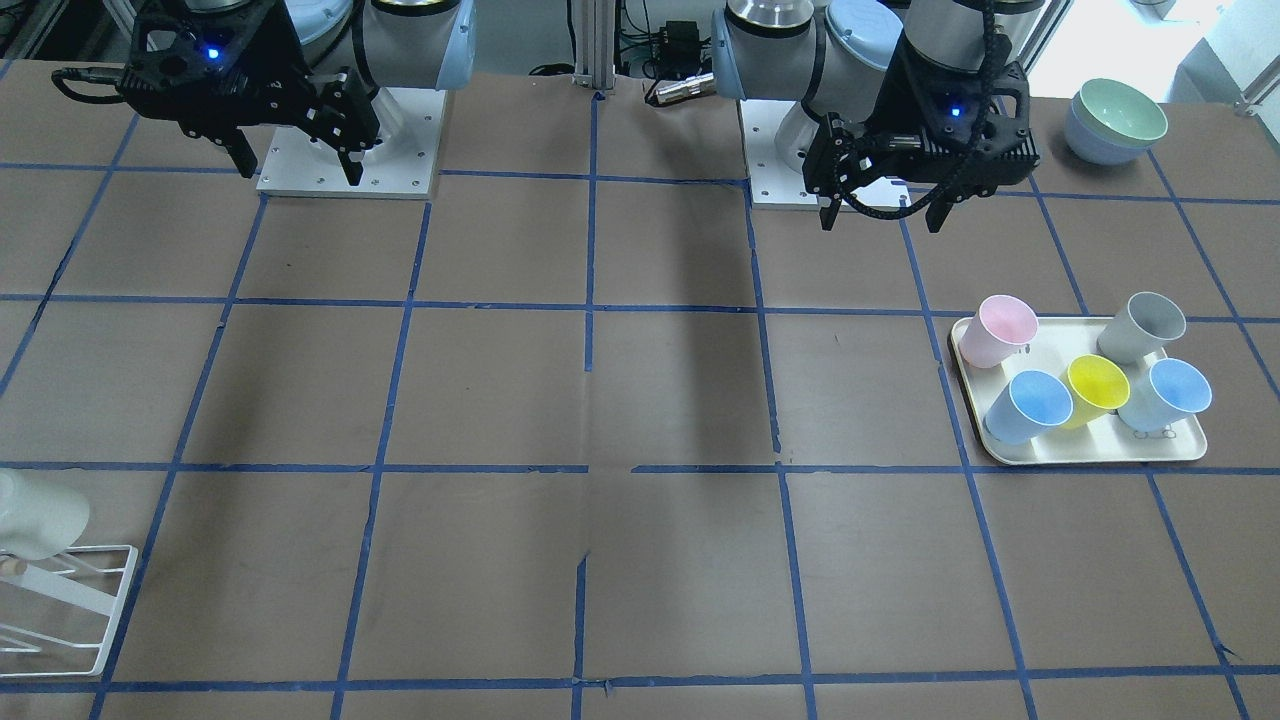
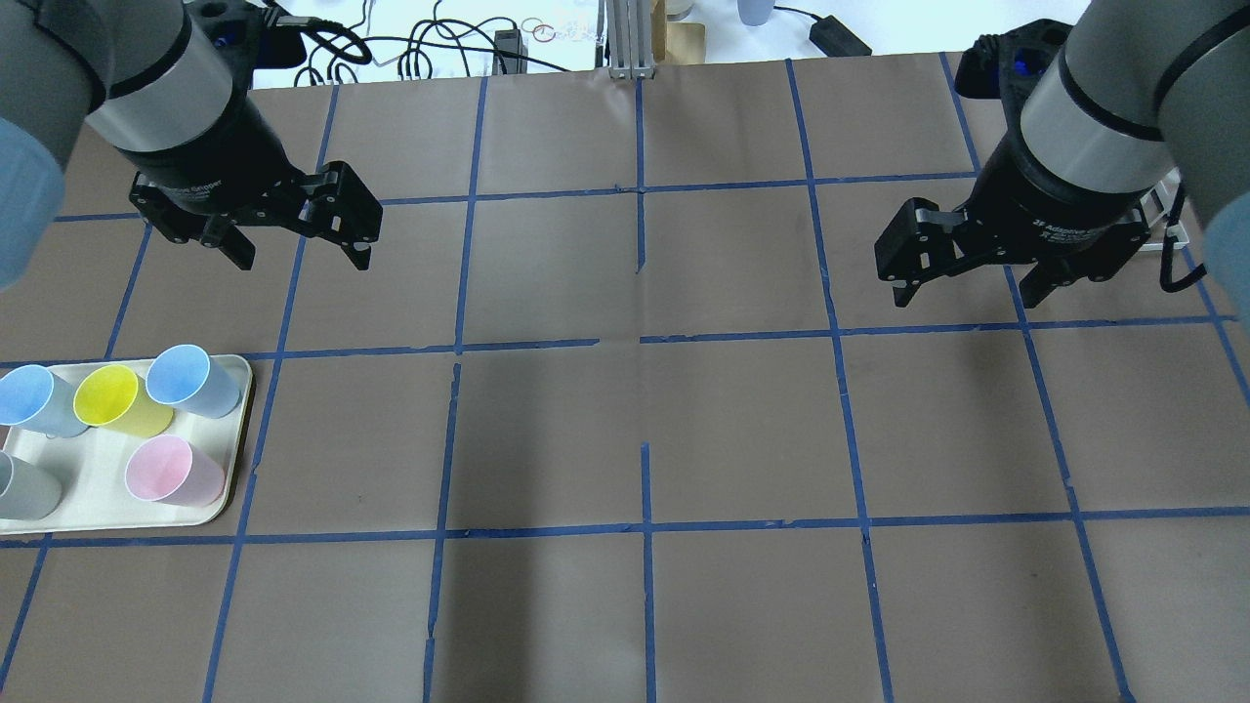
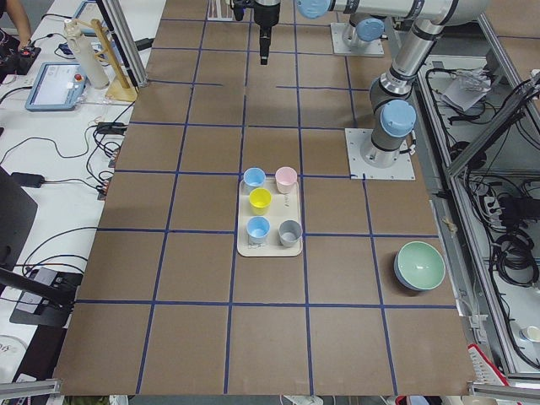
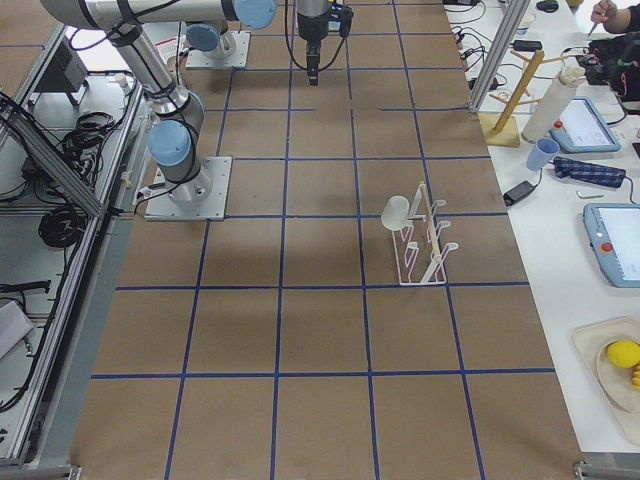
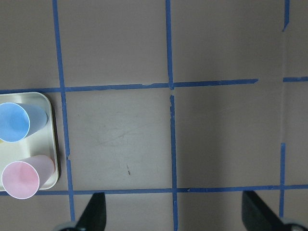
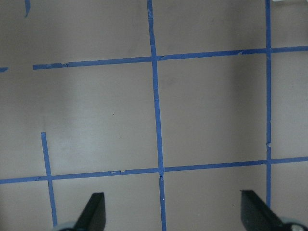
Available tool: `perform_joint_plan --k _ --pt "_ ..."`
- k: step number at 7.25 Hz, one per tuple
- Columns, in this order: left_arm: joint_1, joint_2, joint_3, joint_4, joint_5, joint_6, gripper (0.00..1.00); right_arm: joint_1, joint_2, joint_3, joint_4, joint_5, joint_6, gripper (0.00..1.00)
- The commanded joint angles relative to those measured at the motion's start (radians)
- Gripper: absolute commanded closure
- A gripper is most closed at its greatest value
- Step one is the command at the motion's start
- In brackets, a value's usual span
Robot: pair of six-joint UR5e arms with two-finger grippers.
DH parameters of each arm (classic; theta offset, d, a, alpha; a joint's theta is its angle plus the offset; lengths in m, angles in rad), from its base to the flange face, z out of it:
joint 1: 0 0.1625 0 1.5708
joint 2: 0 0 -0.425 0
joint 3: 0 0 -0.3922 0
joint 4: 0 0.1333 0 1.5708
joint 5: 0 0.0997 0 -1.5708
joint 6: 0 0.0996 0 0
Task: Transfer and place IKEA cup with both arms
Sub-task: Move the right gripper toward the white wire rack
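Observation:
The IKEA cup [image 4: 397,212], pale cream-white, hangs tilted on a peg of the white wire rack [image 4: 425,250]; it also shows at the left edge of the front view [image 1: 40,518]. My left gripper [image 2: 298,256] is open and empty, high above the table, beyond the cup tray [image 2: 98,488]. It also shows in the front view [image 1: 880,215]. My right gripper [image 2: 967,290] is open and empty, high above the table's right half, and shows in the front view [image 1: 298,170]. Both wrist views show open fingertips [image 5: 96,211] [image 6: 94,211] over the table.
The cream tray [image 1: 1080,455] holds a pink cup [image 1: 995,330], a grey cup [image 1: 1142,325], a yellow cup [image 1: 1095,385] and two blue cups. Stacked bowls [image 1: 1115,120] stand near the left arm's base. Blue tape lines grid the brown table.

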Motion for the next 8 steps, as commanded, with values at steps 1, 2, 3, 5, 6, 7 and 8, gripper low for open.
perform_joint_plan --k 1,2,3,5,6,7,8 --pt "-0.001 0.002 0.002 -0.001 -0.002 0.000 0.00 0.001 0.004 0.008 0.005 0.052 -0.006 0.00" --pt "0.000 0.000 0.002 -0.001 -0.002 0.000 0.00 -0.001 -0.005 0.005 0.024 0.060 -0.010 0.00" --pt "0.000 0.002 0.001 -0.001 -0.001 0.000 0.00 -0.001 -0.016 0.008 0.056 0.046 -0.022 0.00" --pt "-0.001 0.003 -0.007 -0.001 -0.001 0.000 0.00 -0.011 -0.017 -0.006 0.062 0.038 -0.033 0.00" --pt "0.000 0.003 -0.004 -0.001 -0.001 0.000 0.00 -0.013 -0.019 -0.009 0.056 0.035 -0.031 0.00" --pt "-0.001 0.005 -0.009 -0.001 0.001 0.000 0.00 -0.013 -0.020 -0.007 0.048 0.038 -0.031 0.00" --pt "0.000 0.005 -0.007 -0.001 -0.001 0.000 0.00 -0.011 -0.022 -0.009 0.047 0.037 -0.033 0.00"
